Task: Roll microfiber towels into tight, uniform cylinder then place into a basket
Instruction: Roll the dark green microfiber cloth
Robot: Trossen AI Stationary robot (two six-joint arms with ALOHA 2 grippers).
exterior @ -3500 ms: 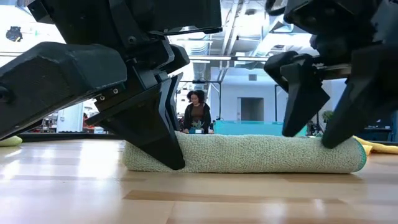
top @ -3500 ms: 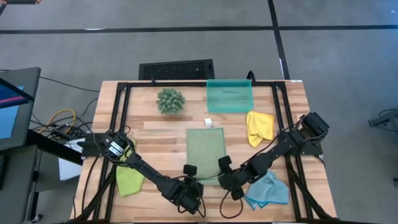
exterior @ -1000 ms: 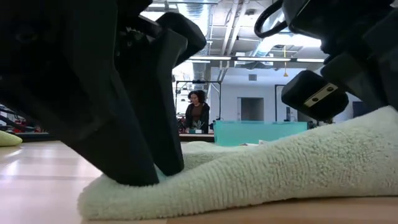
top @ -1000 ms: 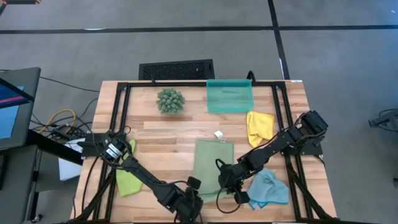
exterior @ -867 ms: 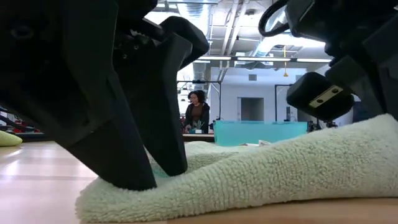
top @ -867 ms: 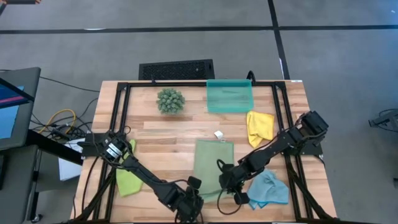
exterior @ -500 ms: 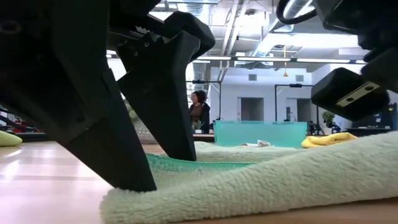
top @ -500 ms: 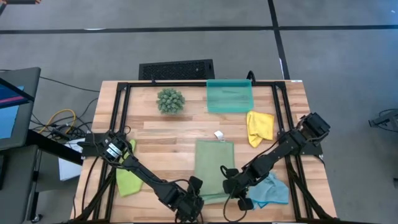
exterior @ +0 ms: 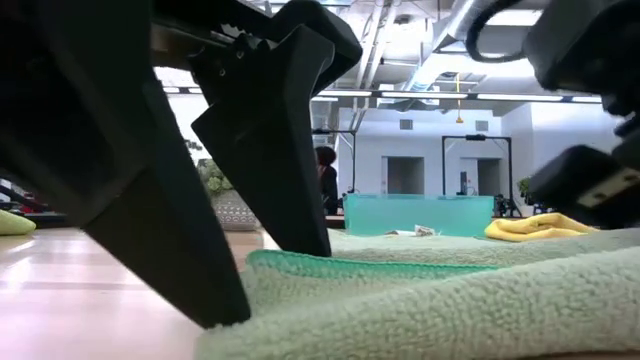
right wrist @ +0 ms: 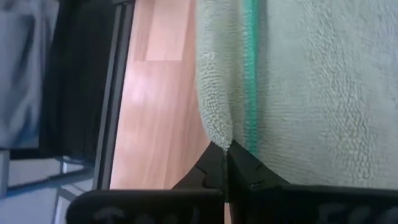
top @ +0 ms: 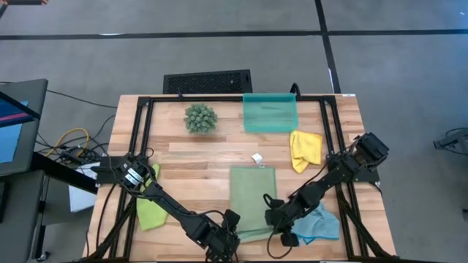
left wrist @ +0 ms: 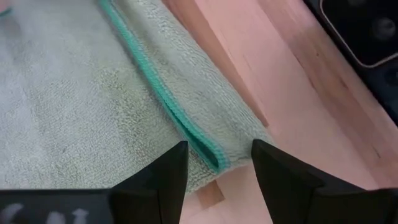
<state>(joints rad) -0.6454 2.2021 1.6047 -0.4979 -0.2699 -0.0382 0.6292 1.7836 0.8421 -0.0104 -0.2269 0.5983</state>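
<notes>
Two grippers work the near edge of the sage green towel, which lies flat mid-table with that edge folded over, probably to start a roll; the left gripper straddles one corner, jaws spread, holding nothing; the right gripper is closed, pinching the other corner; the teal basket at the far edge looks empty.

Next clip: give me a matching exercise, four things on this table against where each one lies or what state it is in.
Things:
1. sage green towel
2. yellow towel
3. basket
4. left tool

States:
A. empty, at the table's far edge
B. open over a folded towel corner
C. crumpled, just in front of the basket's right corner
D. spread mid-table, near edge folded over

Pairs: 1-D, 2-C, 3-A, 4-B
</notes>
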